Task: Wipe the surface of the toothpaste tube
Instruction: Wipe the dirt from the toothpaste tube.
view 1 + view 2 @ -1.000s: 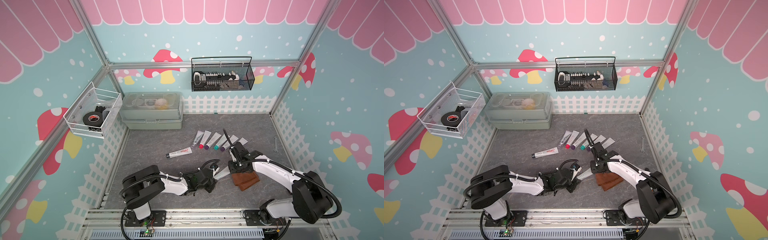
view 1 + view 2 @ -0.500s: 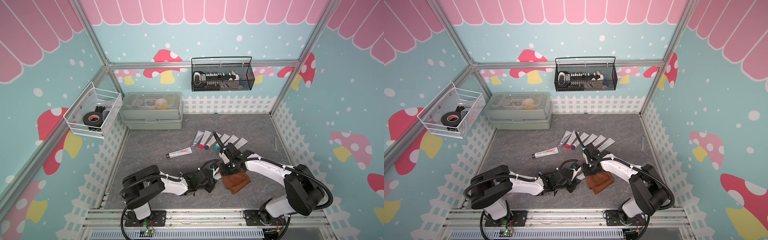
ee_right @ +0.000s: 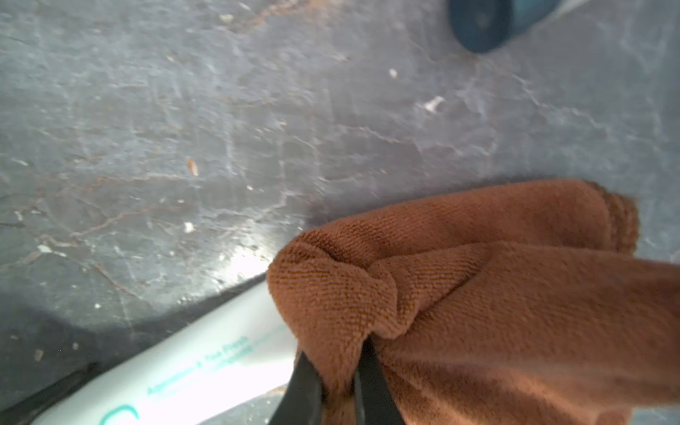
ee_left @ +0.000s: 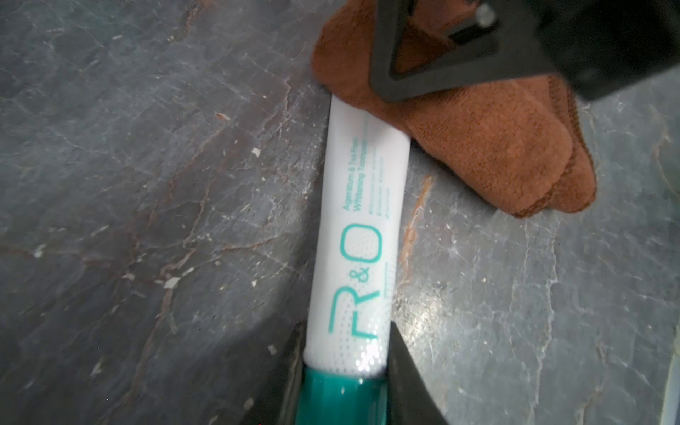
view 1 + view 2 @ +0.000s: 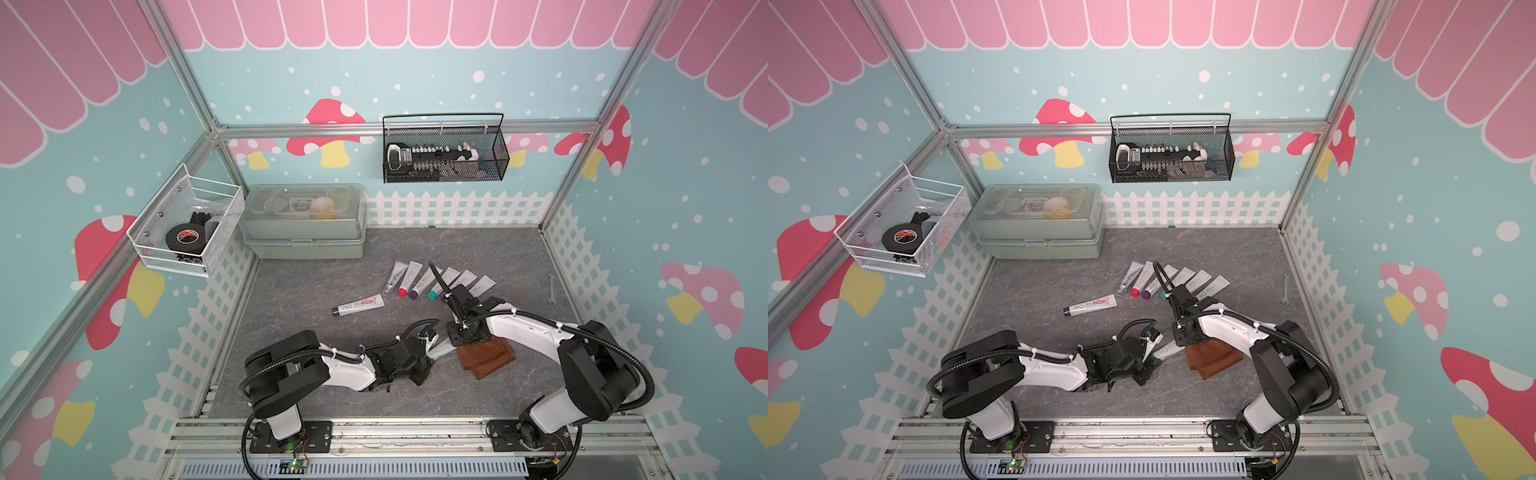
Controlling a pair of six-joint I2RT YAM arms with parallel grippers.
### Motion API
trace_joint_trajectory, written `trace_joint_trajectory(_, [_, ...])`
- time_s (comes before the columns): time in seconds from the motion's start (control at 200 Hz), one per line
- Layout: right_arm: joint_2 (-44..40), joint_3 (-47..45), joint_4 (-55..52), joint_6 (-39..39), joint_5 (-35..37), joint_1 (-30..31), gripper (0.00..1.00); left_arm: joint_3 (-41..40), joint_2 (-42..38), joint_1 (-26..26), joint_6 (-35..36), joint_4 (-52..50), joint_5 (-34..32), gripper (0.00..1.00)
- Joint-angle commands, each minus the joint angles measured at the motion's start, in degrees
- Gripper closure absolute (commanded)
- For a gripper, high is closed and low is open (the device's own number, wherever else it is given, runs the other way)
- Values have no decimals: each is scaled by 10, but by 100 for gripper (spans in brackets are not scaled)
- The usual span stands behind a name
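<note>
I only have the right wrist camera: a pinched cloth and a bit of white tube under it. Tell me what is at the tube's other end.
Observer: The left wrist view shows the left gripper shut on the toothpaste tube right at its teal cap.
Operator: Give me how much of it is covered.
Observer: Only the end away from the cap lies under the brown cloth. The logo stretch is bare.
Operator: Report what else is on the table.
Observer: In both top views a row of tubes lies farther back, with one lone tube apart from it.
</note>
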Motion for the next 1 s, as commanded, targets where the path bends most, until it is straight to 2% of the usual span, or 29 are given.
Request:
trace_joint_trajectory(0.0, [-65,-17,-28,-9,-56,-17,89,-14,5,6,-12,-18,-11,76])
trace_joint_trajectory(0.1, [-107,-19,-12,-11,-138,-18,88,-14,4,6,-12,-17,-11,76])
trace_joint_trajectory(0.215, [-104,-27,14,-4,-243,-13,88,-12,6,6,-12,-17,-9,76])
trace_joint_trajectory(0.295, [-90,-40,41,4,-272,1,88,-10,8,6,-11,-18,-8,76])
trace_joint_trajectory(0.38, [-64,-45,49,4,-272,15,88,-10,8,7,-12,-18,-9,76])
trace_joint_trajectory(0.525, [-11,-44,28,-6,-217,21,89,-9,6,8,-11,-20,-8,76])
trace_joint_trajectory(0.726, [31,-27,-46,1,0,21,90,-12,1,9,-12,-18,-10,76])
trace_joint_trajectory(0.856, [54,-19,-48,13,49,20,90,-15,-1,9,-13,-18,-11,76])
trace_joint_trajectory(0.996, [59,-17,-41,12,57,5,90,-22,-4,9,-15,-12,-9,76])
